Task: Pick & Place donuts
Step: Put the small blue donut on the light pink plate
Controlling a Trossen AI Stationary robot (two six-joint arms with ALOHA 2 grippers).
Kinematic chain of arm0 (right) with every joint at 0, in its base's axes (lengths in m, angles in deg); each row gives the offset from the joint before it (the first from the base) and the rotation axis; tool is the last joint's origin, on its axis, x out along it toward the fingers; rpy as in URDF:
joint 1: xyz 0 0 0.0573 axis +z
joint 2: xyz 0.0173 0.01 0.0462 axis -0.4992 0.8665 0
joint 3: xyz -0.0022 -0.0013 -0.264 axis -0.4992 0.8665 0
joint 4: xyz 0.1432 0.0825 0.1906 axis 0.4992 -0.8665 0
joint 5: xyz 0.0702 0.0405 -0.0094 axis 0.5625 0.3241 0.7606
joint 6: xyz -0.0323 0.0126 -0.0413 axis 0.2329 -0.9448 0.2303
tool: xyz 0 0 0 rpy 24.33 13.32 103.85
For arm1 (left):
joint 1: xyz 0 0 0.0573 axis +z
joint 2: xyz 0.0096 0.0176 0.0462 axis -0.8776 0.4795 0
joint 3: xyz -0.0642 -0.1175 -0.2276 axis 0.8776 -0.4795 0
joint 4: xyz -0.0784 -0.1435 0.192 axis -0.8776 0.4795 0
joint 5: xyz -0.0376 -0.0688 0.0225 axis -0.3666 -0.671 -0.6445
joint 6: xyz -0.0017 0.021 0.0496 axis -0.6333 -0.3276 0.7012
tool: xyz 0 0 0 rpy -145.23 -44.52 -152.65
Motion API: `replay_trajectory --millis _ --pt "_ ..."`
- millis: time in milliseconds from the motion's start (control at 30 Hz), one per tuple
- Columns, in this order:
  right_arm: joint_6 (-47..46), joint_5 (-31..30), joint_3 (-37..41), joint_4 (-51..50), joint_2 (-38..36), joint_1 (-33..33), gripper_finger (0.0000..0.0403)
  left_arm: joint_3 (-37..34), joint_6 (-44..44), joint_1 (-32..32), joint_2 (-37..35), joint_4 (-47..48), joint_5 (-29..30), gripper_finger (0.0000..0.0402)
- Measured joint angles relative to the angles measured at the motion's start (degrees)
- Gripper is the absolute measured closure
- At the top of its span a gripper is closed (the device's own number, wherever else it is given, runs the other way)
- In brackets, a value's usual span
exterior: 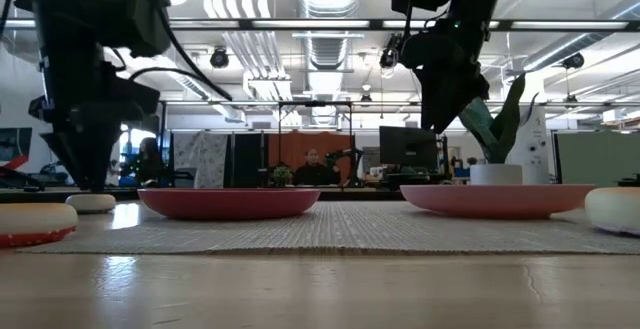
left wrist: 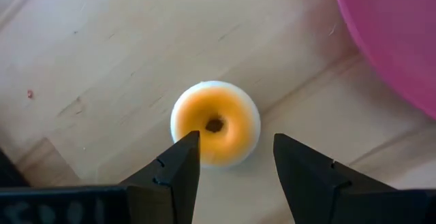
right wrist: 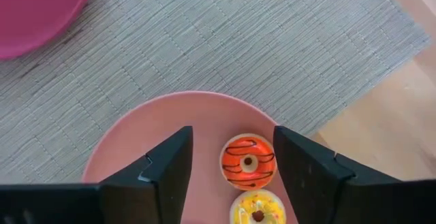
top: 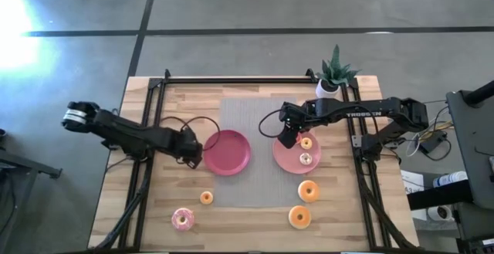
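So the left gripper (left wrist: 231,159) hangs over the bare worktop (top: 147,200) just beside the dark pink plate (top: 228,152), fingers apart with nothing between them — a small orange donut (left wrist: 215,123) lies right below. The right gripper (right wrist: 233,163) is spread open too, over the lighter pink plate (top: 289,157) on the grey mat (top: 255,115), where an orange chocolate-striped donut (right wrist: 248,162) and a yellow donut (right wrist: 257,209) lie touching. Four more are off the plates near the worktop's front edge — a pink donut (top: 183,220), two bigger orange ones (top: 309,191) (top: 299,217) and another small orange one.
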Motion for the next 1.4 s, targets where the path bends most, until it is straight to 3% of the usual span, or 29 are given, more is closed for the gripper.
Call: replay_trajectory --millis 533,667,800,867,1000,1167,1267,1400 --pt "-1.8 0.0 0.0 0.0 0.0 0.0 0.0209 2.4 1.9 -0.1 12.1 -0.3 -0.1 0.0248" --pt "-2.8 0.0 0.0 0.1 0.0 0.0 0.0209 2.3 2.1 0.0 13.3 -0.7 -0.5 0.0289" --pt "-2.4 0.0 0.0 1.0 0.0 0.0 0.0209 2.4 2.5 0.0 12.6 -0.7 -0.1 0.0367" --pt "-0.8 0.8 0.0 2.7 0.0 0.2 0.0209 2.3 2.6 0.0 11.7 -0.2 1.1 0.039" --pt "3.4 5.3 -0.5 8.2 0.0 0.5 0.0209 3.1 2.6 0.0 9.0 1.9 1.6 0.0399" --pt "9.0 9.4 -1.7 14.3 0.0 1.2 0.0209 5.8 5.2 0.0 0.6 2.3 -1.3 0.0401" --pt "12.4 12.6 -2.8 17.8 0.0 1.9 0.0209 7.5 12.0 0.0 -6.5 -4.2 -4.3 0.0401" --pt "20.8 15.8 -3.6 23.8 0.0 3.5 0.0209 8.0 22.4 0.4 -16.0 -25.5 -15.9 0.0401"
